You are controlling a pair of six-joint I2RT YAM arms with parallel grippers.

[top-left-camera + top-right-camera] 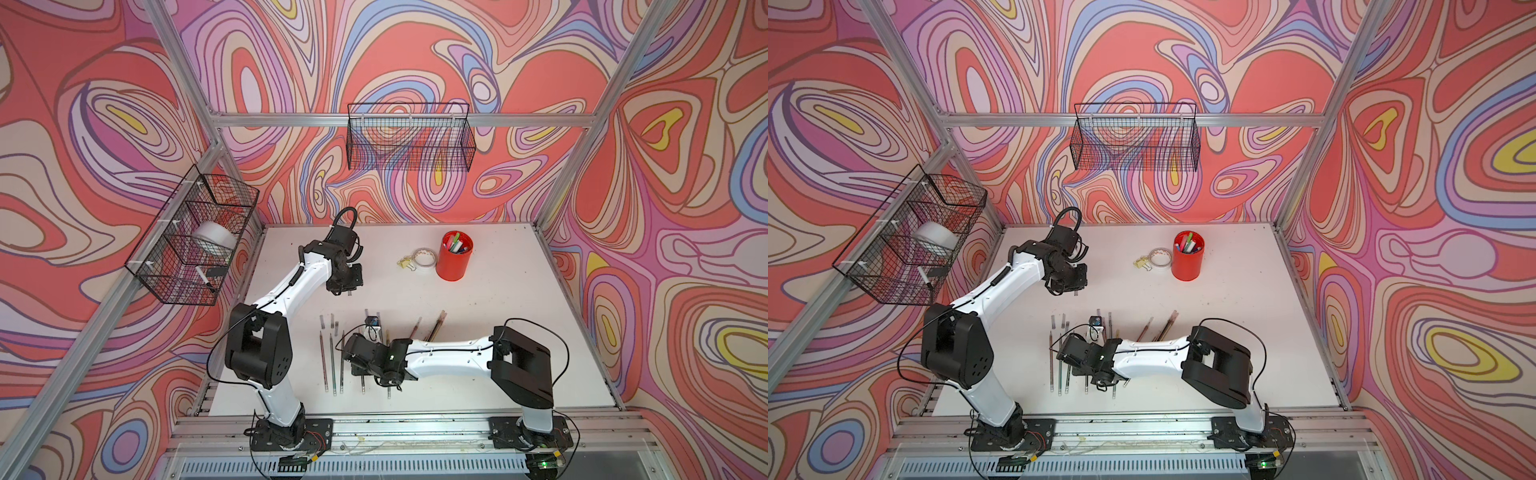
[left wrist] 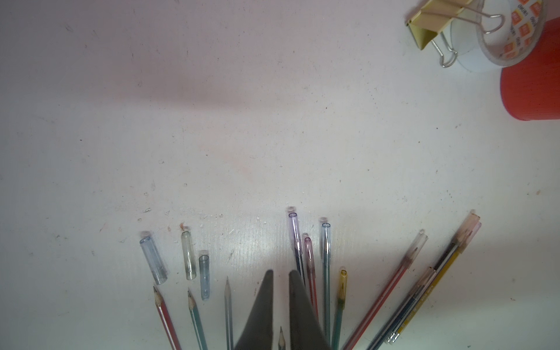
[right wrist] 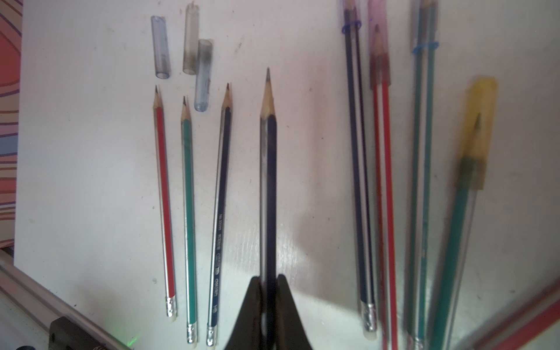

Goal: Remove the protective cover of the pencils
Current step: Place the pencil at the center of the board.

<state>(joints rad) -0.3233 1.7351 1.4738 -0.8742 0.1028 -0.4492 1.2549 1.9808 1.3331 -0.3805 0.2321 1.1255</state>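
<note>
The white desk (image 2: 212, 121) is looking matt and scuffed. Clear plastic tube caps (image 2: 153, 260), lower left, are shining glossy. The thin striped pencils (image 3: 165, 197) are showing bare wood tips.

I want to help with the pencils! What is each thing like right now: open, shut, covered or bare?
Right gripper: shut on black pencil.
Black pencil: tip bare, held.
Left gripper: shut.
Loose caps: off, lying free.
Yellow-capped pencil: tip covered.
Red cup: upright, markers inside.
</note>
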